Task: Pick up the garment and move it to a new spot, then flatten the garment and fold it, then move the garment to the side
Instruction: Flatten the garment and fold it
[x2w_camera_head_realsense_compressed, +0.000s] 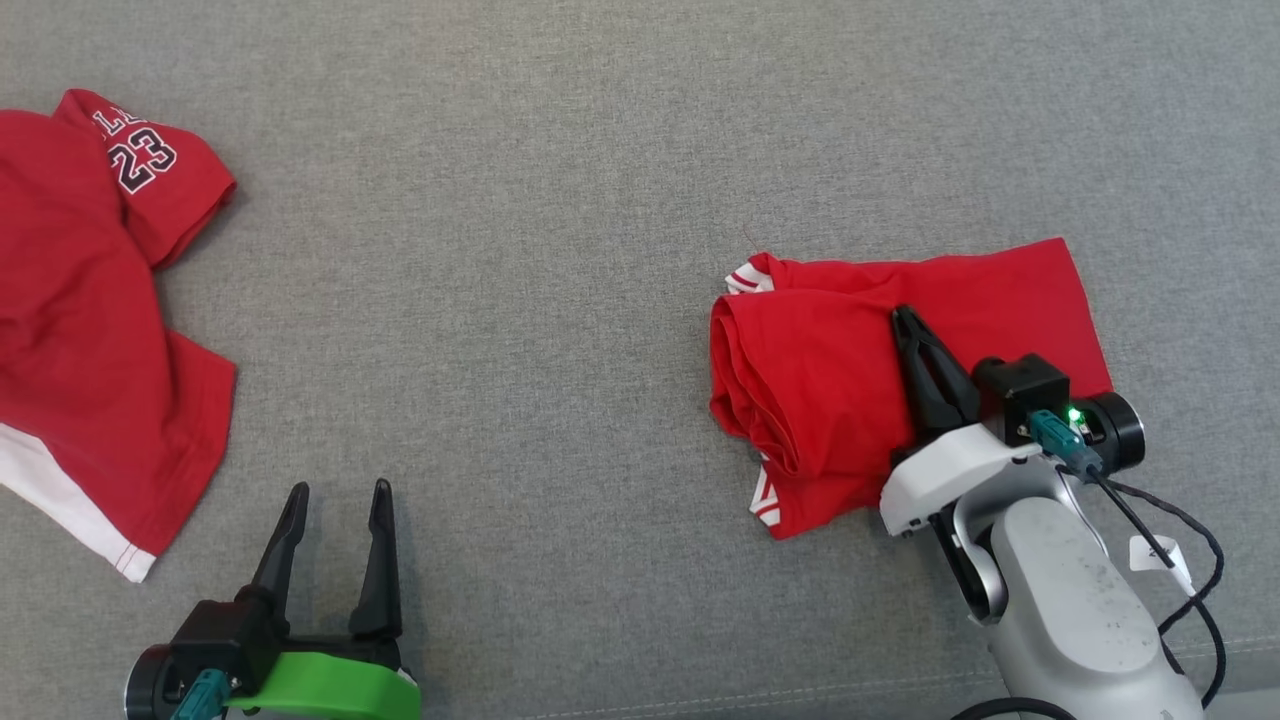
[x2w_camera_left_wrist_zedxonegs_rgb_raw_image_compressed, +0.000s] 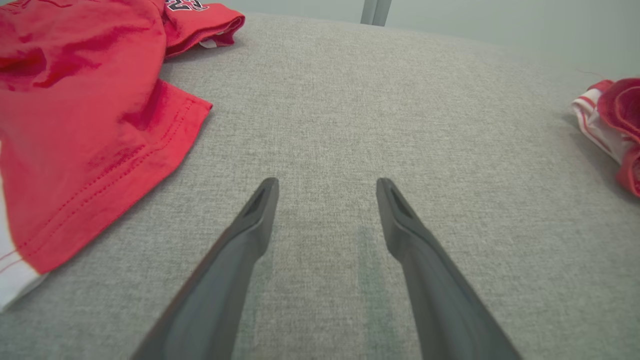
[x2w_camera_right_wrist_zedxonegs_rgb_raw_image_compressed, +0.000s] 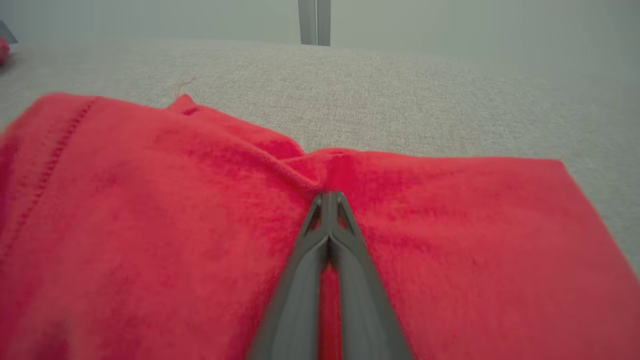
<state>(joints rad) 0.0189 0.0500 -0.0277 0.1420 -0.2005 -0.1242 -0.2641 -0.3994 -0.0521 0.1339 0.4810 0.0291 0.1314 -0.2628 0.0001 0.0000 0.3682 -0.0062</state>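
A folded red garment (x2w_camera_head_realsense_compressed: 820, 370) with white-striped trim lies on the grey fabric surface at the right. My right gripper (x2w_camera_head_realsense_compressed: 905, 315) rests on top of it near its middle, fingers pressed together. In the right wrist view the right gripper (x2w_camera_right_wrist_zedxonegs_rgb_raw_image_compressed: 329, 196) is shut, with a ridge of the garment's red cloth (x2w_camera_right_wrist_zedxonegs_rgb_raw_image_compressed: 150, 200) pinched at the tips. My left gripper (x2w_camera_head_realsense_compressed: 338, 495) stands open at the lower left over bare surface, holding nothing. In the left wrist view the left gripper (x2w_camera_left_wrist_zedxonegs_rgb_raw_image_compressed: 327, 187) has its fingers spread, and an edge of the folded garment (x2w_camera_left_wrist_zedxonegs_rgb_raw_image_compressed: 617, 120) shows far right.
Another red garment (x2w_camera_head_realsense_compressed: 80, 330) with a white hem and the number 23 lies spread at the far left, close to the left gripper (x2w_camera_left_wrist_zedxonegs_rgb_raw_image_compressed: 85, 115). The grey surface (x2w_camera_head_realsense_compressed: 560, 250) stretches between both. A metal post (x2w_camera_right_wrist_zedxonegs_rgb_raw_image_compressed: 315, 22) stands beyond the far edge.
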